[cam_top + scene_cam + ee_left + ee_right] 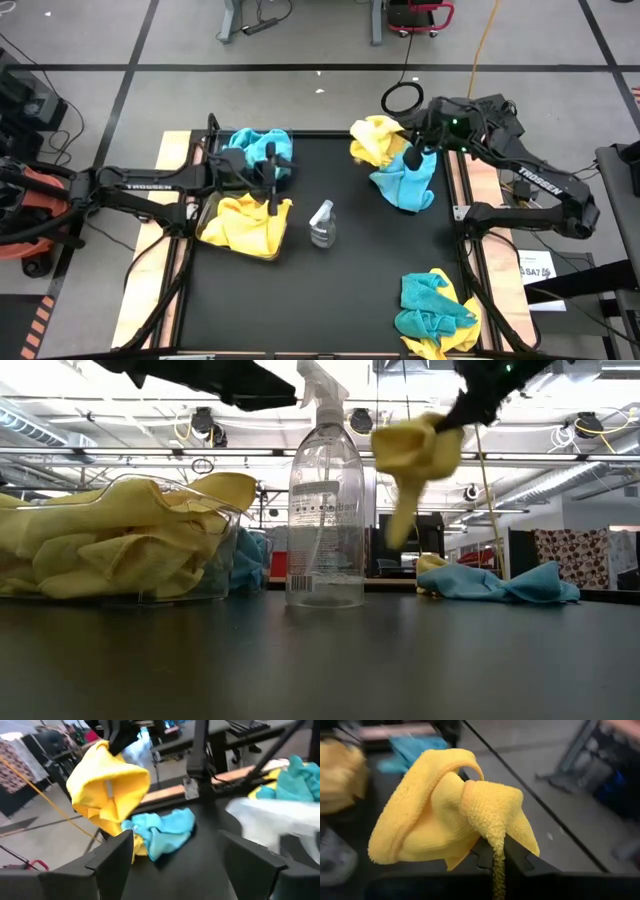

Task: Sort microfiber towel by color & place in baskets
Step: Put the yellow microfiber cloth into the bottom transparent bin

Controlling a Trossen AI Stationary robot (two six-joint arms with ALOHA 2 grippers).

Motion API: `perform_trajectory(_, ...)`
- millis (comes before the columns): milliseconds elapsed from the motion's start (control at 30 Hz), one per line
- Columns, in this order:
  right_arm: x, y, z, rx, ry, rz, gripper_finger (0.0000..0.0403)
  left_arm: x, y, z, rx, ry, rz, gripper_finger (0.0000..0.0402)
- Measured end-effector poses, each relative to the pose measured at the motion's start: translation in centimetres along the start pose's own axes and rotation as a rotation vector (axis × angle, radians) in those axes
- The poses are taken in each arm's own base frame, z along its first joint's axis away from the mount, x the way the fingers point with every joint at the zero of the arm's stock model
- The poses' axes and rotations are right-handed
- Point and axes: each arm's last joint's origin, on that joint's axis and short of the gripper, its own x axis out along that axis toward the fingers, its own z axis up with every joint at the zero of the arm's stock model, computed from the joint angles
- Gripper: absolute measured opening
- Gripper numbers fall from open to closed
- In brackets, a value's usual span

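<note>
My right gripper is shut on a yellow microfiber towel, held up over the table's far right. A teal-blue towel lies flat on the table beneath it. My left gripper hovers open and empty over the two clear baskets at the left. The far basket holds teal-blue towels and the near basket holds yellow ones. A mixed heap of teal and yellow towels lies at the near right corner. My right gripper pinches a bunched fold of the yellow towel between its two fingers. The fingers come slanting down from the table's right side. The towel is lifted clear of the table, and its free part hangs slack below the fingers.
A clear spray bottle stands upright mid-table between the baskets and the right-hand towels. Wooden strips border the black mat at the left and right. Bare mat lies along the near middle.
</note>
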Motion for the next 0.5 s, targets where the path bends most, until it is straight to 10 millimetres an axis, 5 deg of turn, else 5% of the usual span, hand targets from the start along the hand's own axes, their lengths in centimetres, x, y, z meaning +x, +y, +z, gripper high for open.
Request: perform_trajectory(500,4.2,3.2,4.9,-0.264,-0.163,0.178,0.0,-0.6,3.1,1.1,-0.047,-0.173,0.154,0.029)
